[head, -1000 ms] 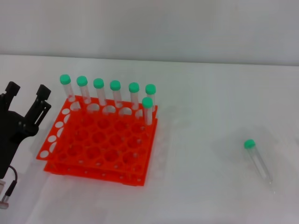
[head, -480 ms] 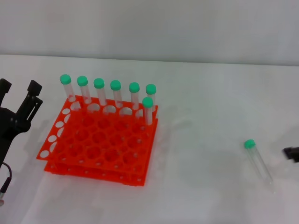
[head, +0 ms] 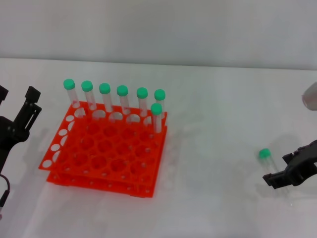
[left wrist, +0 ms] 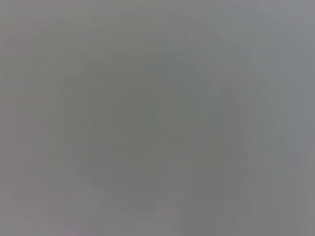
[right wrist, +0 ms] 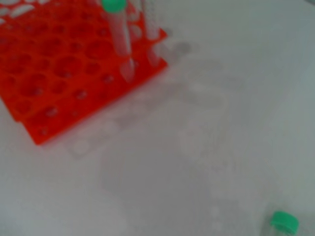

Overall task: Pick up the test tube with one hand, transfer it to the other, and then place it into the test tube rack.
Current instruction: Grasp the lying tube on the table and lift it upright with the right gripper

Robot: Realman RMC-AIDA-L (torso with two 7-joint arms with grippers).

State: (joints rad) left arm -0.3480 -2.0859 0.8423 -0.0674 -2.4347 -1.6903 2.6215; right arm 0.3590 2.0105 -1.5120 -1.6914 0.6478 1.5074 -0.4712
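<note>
The test tube point(head: 265, 154), clear with a green cap, lies on the white table at the right; its cap also shows in the right wrist view point(right wrist: 284, 221). My right gripper point(head: 278, 169) is open and low over the tube's body, one finger on each side, and hides the middle of it. The orange test tube rack point(head: 99, 181) stands at the left-middle and shows in the right wrist view point(right wrist: 54, 73). My left gripper point(head: 16, 95) is open and empty at the left edge, beside the rack.
Several green-capped tubes point(head: 122, 91) stand upright along the rack's back rows. The white table point(head: 213, 129) lies bare between the rack and the lying tube. The left wrist view shows only plain grey.
My right gripper has come in from the right edge and now straddles the lying tube. My left gripper has drawn back to the left, away from the rack.
</note>
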